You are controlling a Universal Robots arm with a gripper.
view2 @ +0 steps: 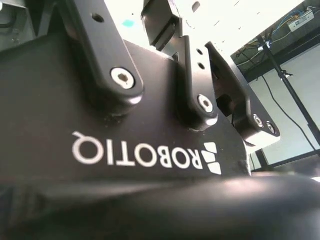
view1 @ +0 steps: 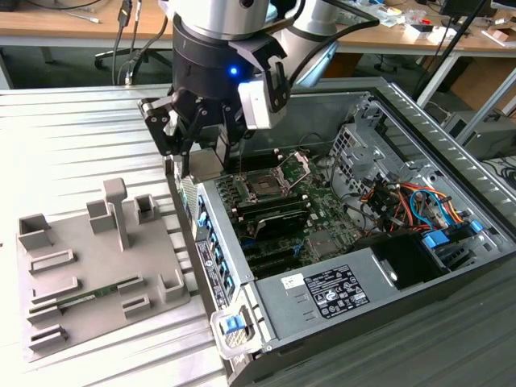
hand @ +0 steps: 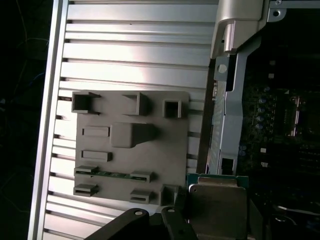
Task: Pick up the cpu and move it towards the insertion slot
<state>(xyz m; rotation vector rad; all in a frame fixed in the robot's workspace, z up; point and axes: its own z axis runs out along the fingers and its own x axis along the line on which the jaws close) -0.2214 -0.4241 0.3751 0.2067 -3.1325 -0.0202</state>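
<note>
Gripper (view1: 197, 149) clamped on the cpu (hand: 216, 207), carried over the case's edge; transfer step underway, slot (view1: 264, 187) ahead needs careful alignment.

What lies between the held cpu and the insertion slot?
In the exterior view, the computer case's near wall and a strip of green motherboard separate the cpu, held by the gripper, from the insertion slot.
</note>
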